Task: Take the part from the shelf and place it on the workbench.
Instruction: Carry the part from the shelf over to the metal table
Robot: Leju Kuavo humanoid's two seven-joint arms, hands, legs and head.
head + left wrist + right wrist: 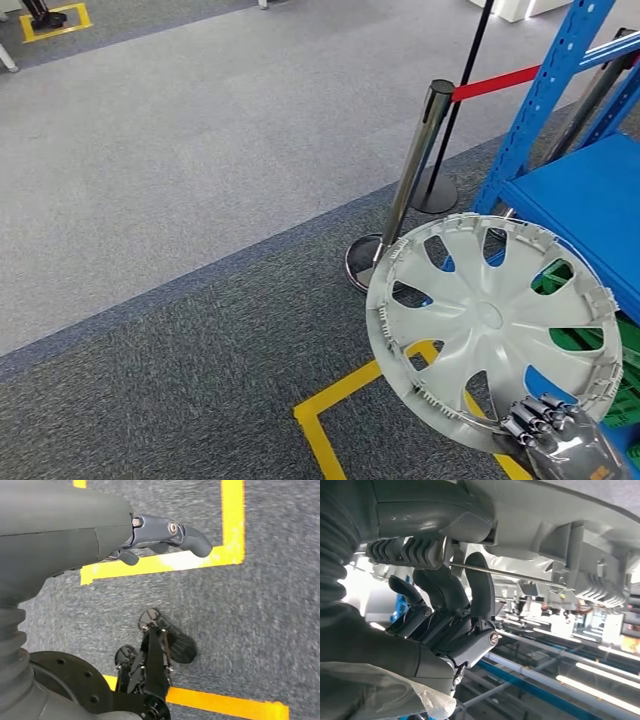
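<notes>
Grey carpet, yellow floor tape [332, 400] — right hand [555, 435] fingers [478, 587] grip the wheel cover [494, 320]; left hand [113, 530] loosely spread.

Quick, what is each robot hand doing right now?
Left hand: open, holding nothing, hanging above the carpet.
Right hand: closed on the rim of the silver hubcap, holding it up.
</notes>
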